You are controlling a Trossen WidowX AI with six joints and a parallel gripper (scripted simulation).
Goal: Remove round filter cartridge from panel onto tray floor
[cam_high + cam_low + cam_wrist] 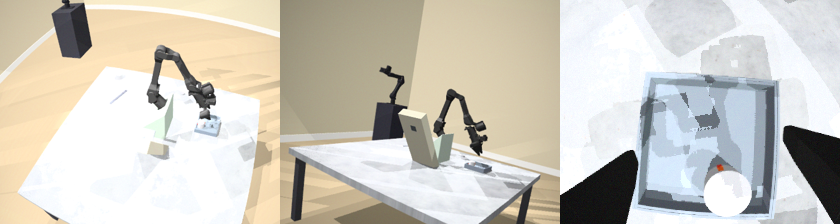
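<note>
The white round cartridge [201, 124] [471, 163] [727, 194], with a small red mark on its side, stands inside the blue-grey tray [206, 133] [475, 168] [771, 135], close to one wall. In the wrist view its face looks plain white; no slots can be made out. My gripper [479, 154] [710, 146] is open and empty, above the tray. In the wrist view its fingers are wide apart, one at each side of the tray, and neither touches the cartridge.
A leaning beige panel [157, 148] [419, 143] with a dark square on its back stands beside a pale green upright piece [168, 120] [445, 147], near the arm's base. A thin rod [118, 97] lies farther left. Another arm stands on a dark pedestal [73, 32] [387, 122] beyond the table.
</note>
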